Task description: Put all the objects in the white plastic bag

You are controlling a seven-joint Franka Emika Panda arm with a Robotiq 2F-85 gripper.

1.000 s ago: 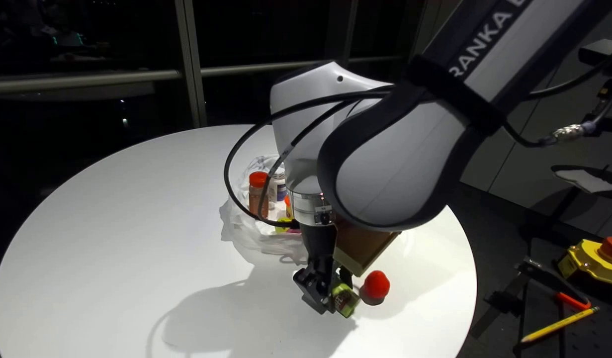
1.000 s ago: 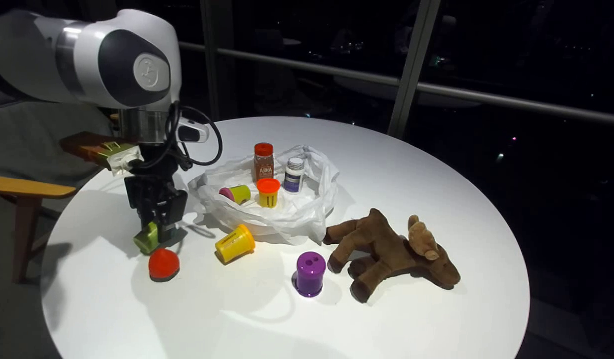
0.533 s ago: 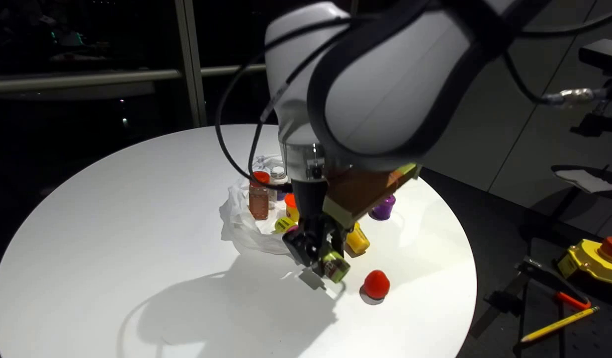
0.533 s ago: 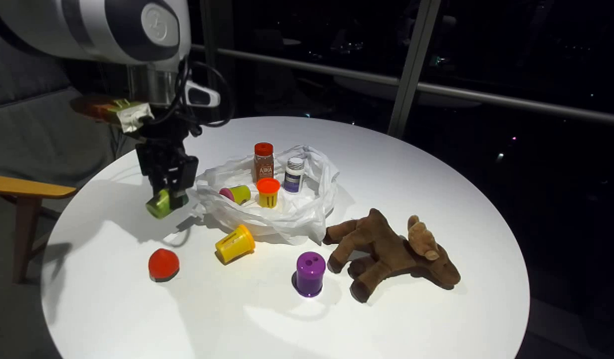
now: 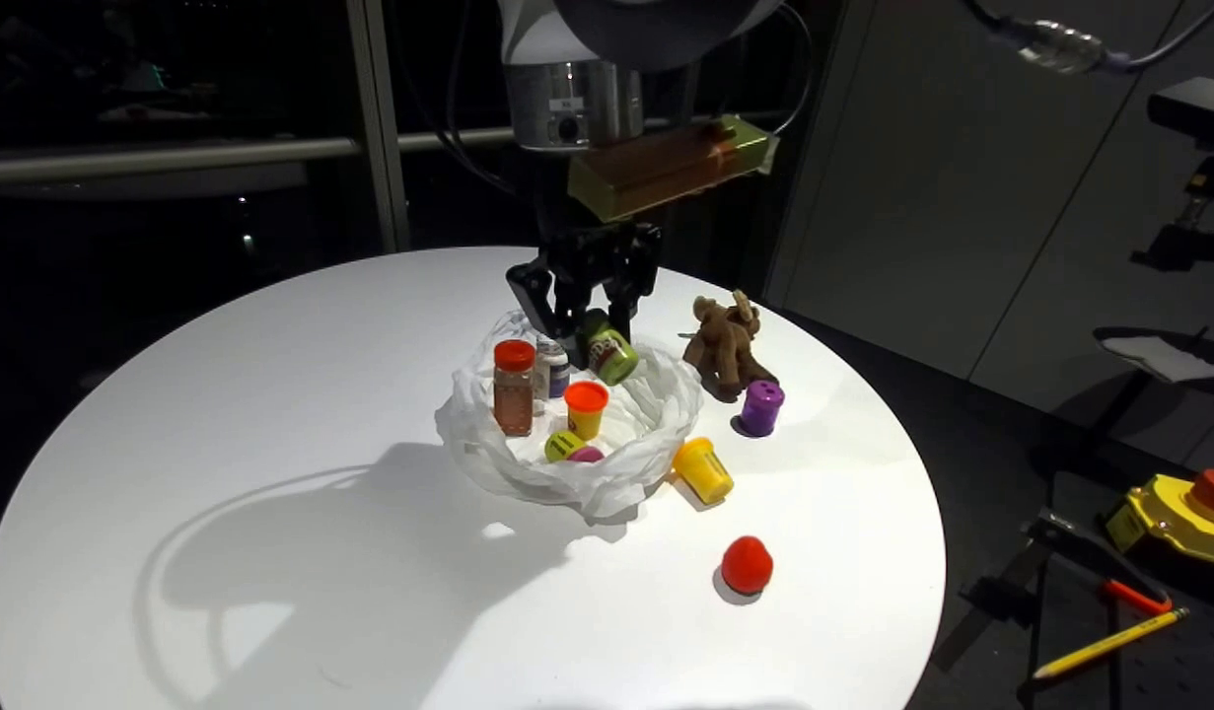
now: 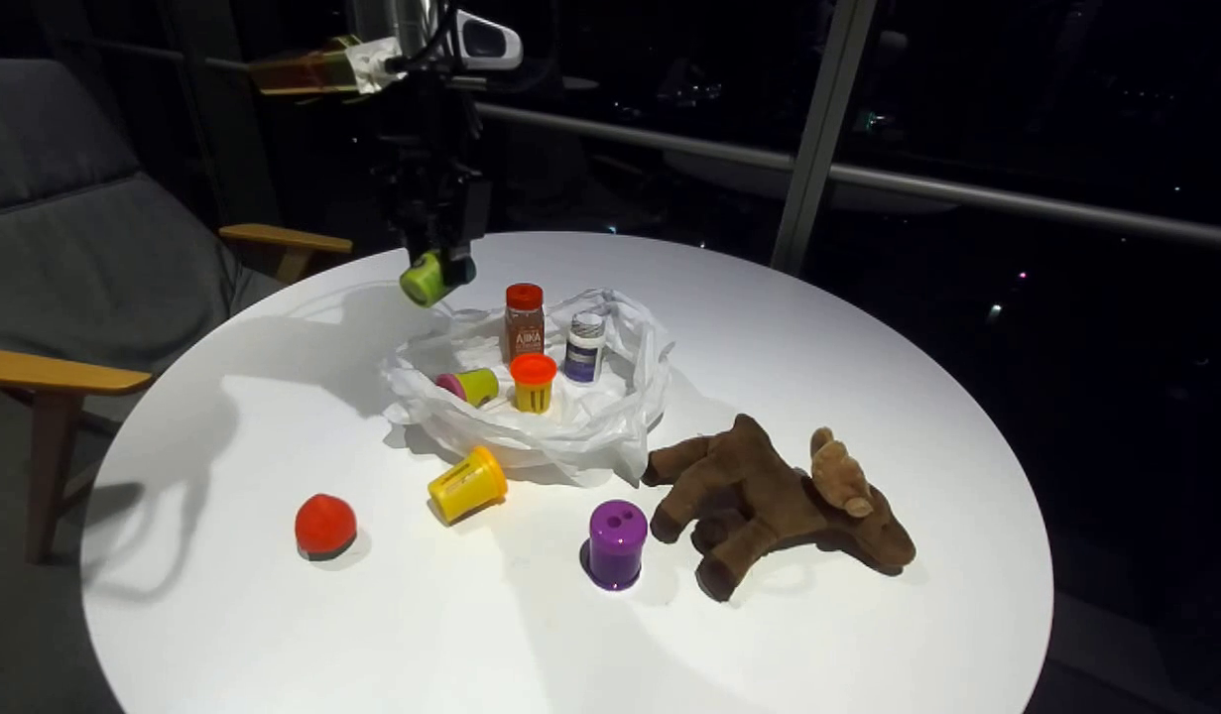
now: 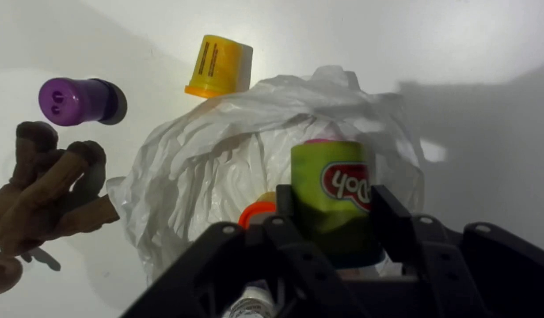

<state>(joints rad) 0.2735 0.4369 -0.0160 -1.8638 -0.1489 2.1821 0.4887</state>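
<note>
My gripper [image 7: 332, 201] is shut on a green Play-Doh can [image 7: 327, 170], one finger on each side, lifted above the white plastic bag [image 5: 666, 404]. Inside the bag a red-lidded spice bottle [image 6: 524, 322] and a white pill bottle [image 6: 583, 352] stand upright. With them are an upright yellow can with a red-orange lid [image 6: 533, 392] and a green can with a pink lid [image 6: 478, 386], lying on its side. Outside lie a yellow can [image 6: 466, 486], a red rounded toy [image 6: 324, 524] and a brown plush animal [image 6: 759, 496]; a purple container [image 6: 618, 543] stands upright.
Everything stands on a round white table [image 5: 271, 414]. The yellow can lies right against the bag's outer side, and the plush's feet come close to its rim. In an exterior view an armchair [image 6: 64, 188] sits beside the table.
The gripper has lifted the green can from beside the red toy and carried it up and across to above the bag. The objects on the table and in the bag have stayed put.
</note>
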